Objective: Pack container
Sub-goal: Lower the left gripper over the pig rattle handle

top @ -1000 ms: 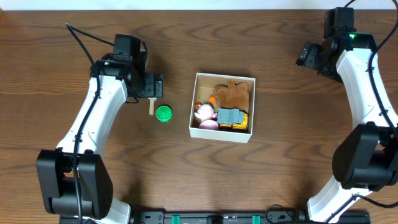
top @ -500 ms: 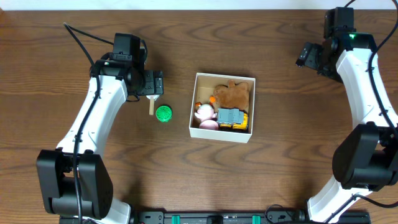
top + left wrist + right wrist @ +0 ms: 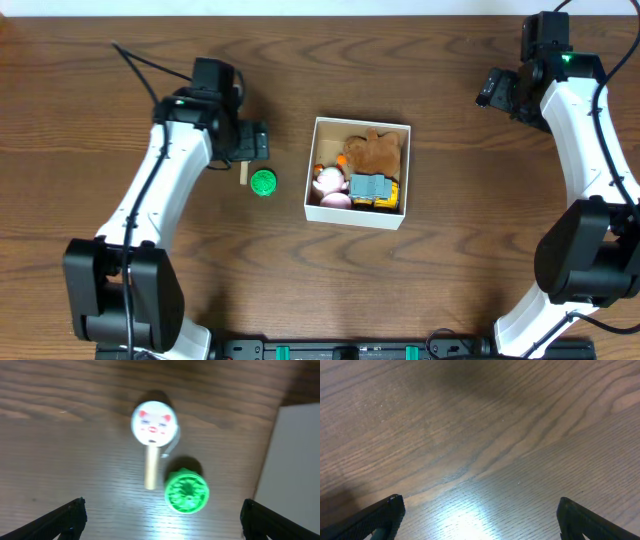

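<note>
**Container** [image 3: 311, 180]: square, white walls, at the middle of the bench [image 3: 450, 260].

**Contents:**
- brown plush toy [image 3: 380, 150] on the far side
- pink figure [image 3: 327, 186], perhaps a pig, at the near left
- grey-and-yellow vehicle [image 3: 374, 189] at the near right

**Loose, just left of the container:**
- green ridged disc [image 3: 186, 491]
- just beside it, a stick [image 3: 151, 467] topped by a round white painted face

**Left hand** [image 3: 161, 519]: above these two loose pieces, fingers spread wide, holding nothing.

**Right hand** [image 3: 480, 520]: over bare wood at the far right, well apart from the container, fingers spread wide, empty.
</note>
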Controlling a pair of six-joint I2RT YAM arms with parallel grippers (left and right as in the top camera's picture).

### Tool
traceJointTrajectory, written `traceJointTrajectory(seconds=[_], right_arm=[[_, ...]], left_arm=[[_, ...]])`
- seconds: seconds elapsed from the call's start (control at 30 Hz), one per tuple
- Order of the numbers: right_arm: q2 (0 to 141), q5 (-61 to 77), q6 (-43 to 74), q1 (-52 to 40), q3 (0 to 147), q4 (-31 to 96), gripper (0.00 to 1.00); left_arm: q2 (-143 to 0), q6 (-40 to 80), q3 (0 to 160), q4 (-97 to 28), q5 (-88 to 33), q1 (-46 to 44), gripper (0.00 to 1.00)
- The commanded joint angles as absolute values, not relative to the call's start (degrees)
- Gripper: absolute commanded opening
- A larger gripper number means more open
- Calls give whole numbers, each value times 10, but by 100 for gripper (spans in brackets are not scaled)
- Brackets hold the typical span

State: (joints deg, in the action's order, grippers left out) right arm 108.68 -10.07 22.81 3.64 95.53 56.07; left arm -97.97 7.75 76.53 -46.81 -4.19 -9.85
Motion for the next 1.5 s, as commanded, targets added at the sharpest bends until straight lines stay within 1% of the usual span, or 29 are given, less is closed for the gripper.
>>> traceJointTrajectory(seconds=[0.0, 0.2, 0.37, 0.63, 0.67, 0.8, 0.83, 0.87, 1.2, 1.23, 1.27, 1.4, 1.47], right_arm=[[1070, -105, 231, 41, 966, 562, 99], [1070, -105, 231, 41, 966, 562, 99], [1070, -105, 231, 41, 966, 562, 99], [1070, -105, 231, 41, 966, 562, 99], [1070, -105, 231, 41, 966, 562, 99], [1070, -105, 231, 41, 966, 562, 99], [1070, -105, 231, 41, 966, 562, 99], [1070, -105, 231, 41, 966, 562, 99], [1070, -105, 231, 41, 966, 562, 99], [1070, -105, 231, 41, 966, 562, 99], [1070, -105, 231, 41, 966, 562, 99], [1070, -105, 231, 41, 966, 562, 99], [1070, -105, 231, 41, 966, 562, 99]], left_arm=[[-1004, 87, 765, -462, -43, -130, 98], [-1056, 93, 765, -459, 0, -162, 98], [-1095, 117, 765, -460, 1, -158, 98], [-1143, 117, 764, -452, 0, -157, 99], [-1149, 117, 764, -452, 0, -157, 98], [-1161, 117, 764, -453, 0, -157, 75], [-1161, 117, 764, -453, 0, -157, 70], [-1161, 117, 764, -453, 0, -157, 69], [-1161, 117, 764, -456, 4, -157, 70], [-1161, 117, 764, -457, 14, -157, 71], [-1161, 117, 764, -458, 29, -157, 75], [-1161, 117, 764, -456, 89, -157, 76], [-1161, 116, 764, -449, 100, -157, 76]])
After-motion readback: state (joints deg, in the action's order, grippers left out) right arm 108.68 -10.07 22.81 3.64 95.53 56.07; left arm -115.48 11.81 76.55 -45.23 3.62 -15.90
